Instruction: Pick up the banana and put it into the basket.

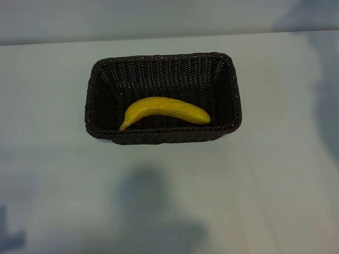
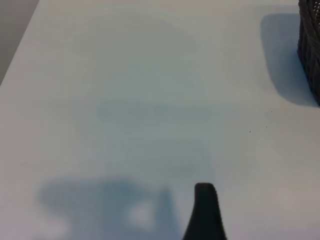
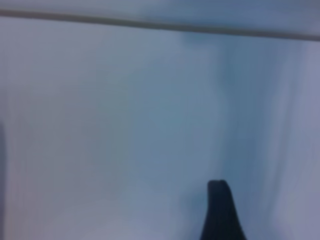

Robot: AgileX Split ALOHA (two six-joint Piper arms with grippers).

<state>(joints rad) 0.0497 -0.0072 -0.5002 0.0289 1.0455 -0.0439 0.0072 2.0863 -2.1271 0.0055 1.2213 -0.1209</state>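
One smooth, bright yellow, gently curved banana (image 1: pixel 165 110) lies inside one rectangular dark brown woven wicker basket (image 1: pixel 100 79) with rounded corners and low sides. The banana rests on the basket's floor along the wall nearer the exterior camera, its pointed stem aimed at the near left corner and its blunt end reaching toward the right wall. The basket stands alone on a pale, whitish table (image 1: pixel 275 185).

Neither arm shows in the exterior view; only soft shadows fall on the tabletop. Each wrist camera shows a single dark fingertip of its own gripper. The left gripper (image 2: pixel 205 212) hangs over bare table with its jaws spread wide and nothing between them; from it, a corner of the basket is seen well apart, off to one side, casting a shadow toward the gripper. The right gripper (image 3: pixel 221 210) also stands with jaws parted and empty, over bare table, with only the table's far edge ahead of it and neither basket nor banana visible.
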